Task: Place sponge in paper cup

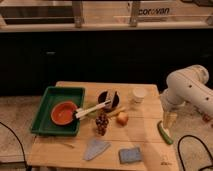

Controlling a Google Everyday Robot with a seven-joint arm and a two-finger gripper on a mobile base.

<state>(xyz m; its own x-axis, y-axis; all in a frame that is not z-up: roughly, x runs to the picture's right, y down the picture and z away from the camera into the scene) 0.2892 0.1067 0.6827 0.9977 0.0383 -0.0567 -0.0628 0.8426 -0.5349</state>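
The blue sponge (130, 155) lies flat near the table's front edge, right of centre. The white paper cup (138, 94) stands upright at the back right of the wooden table (145, 127). My white arm (190, 90) comes in from the right. The gripper (168, 121) hangs at the table's right edge, in front of and to the right of the cup and well behind the sponge. It touches neither.
A green tray (42, 117) at the left holds an orange bowl (64, 113). A white utensil (92, 109) reaches from the bowl to a black bowl (108, 98). Grapes (102, 123), a yellowish round fruit (122, 118), a grey cloth (96, 148) and a long green object (165, 133) also lie on the table.
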